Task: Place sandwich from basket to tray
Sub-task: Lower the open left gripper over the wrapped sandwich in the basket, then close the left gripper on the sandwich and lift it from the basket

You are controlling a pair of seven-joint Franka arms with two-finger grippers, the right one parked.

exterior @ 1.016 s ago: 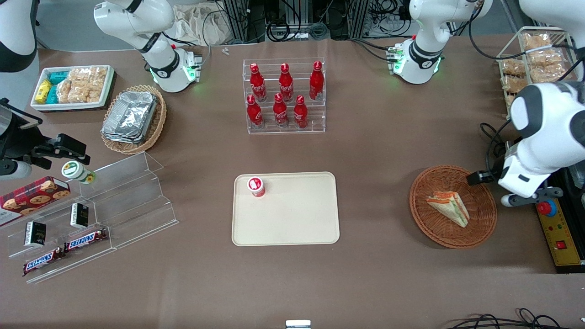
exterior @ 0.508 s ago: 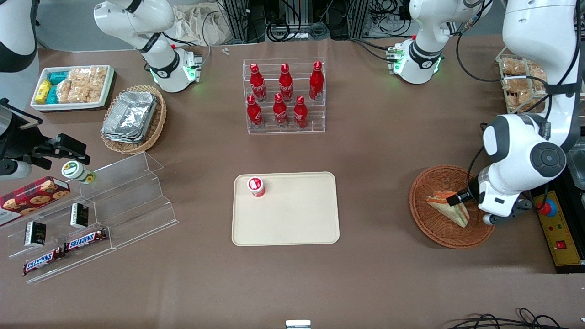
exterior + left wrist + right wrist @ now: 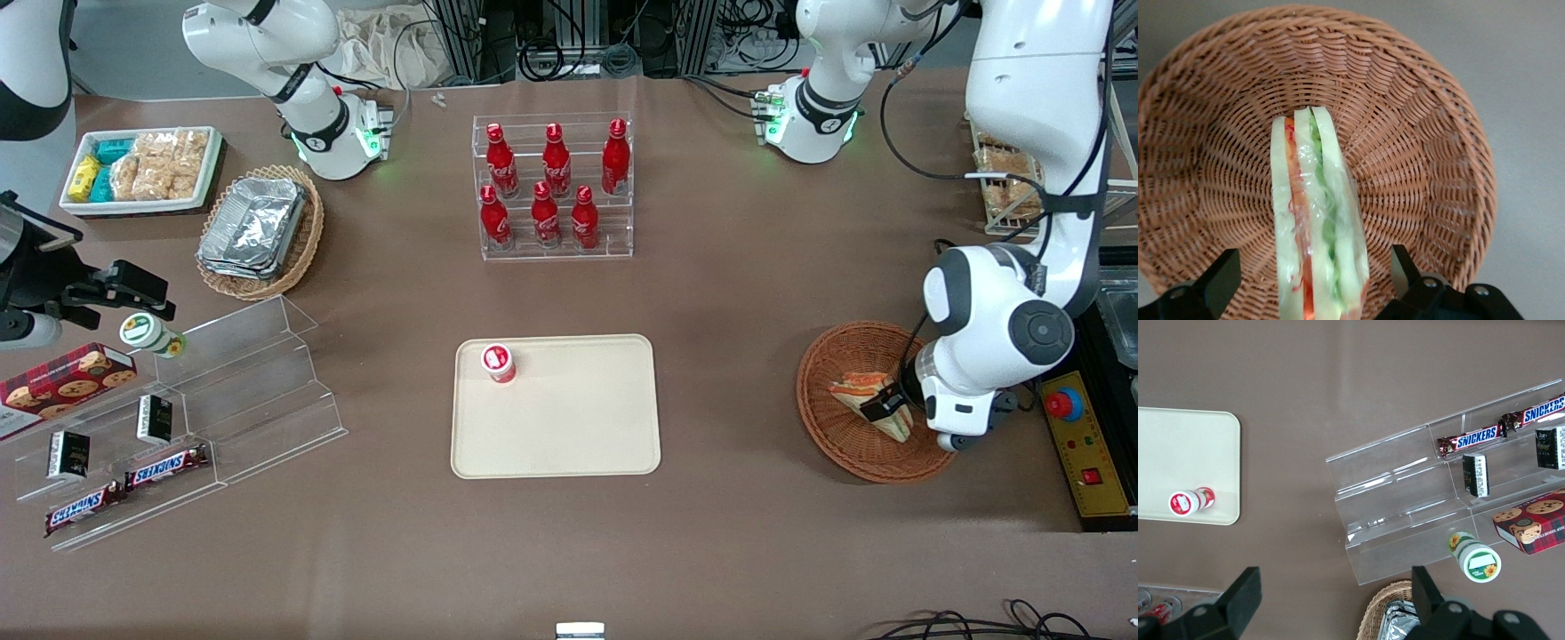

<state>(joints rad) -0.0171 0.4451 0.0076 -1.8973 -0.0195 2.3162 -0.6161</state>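
Cream tray (image 3: 569,444) at frame centre, red-capped bottle (image 3: 499,363) in its upper-left corner. Sandwich (image 3: 861,398) on edge in wicker basket (image 3: 831,436), right of centre. Gripper (image 3: 885,407) straddles it, fingers (image 3: 1213,287) apart. Judgement: descend further, close gently across the bread faces.

A clear rack of six red bottles (image 3: 553,189) stands mid-worktop (image 3: 711,551). Toward the parked arm's end from it sits a tan wicker basket of foil containers (image 3: 260,229), and farther that way a white bin of snack packets (image 3: 142,169). Nearer the front camera than the rack, a clear stepped stand (image 3: 191,413) carries Snickers bars (image 3: 164,467), with a cookie box (image 3: 62,378) beside it.
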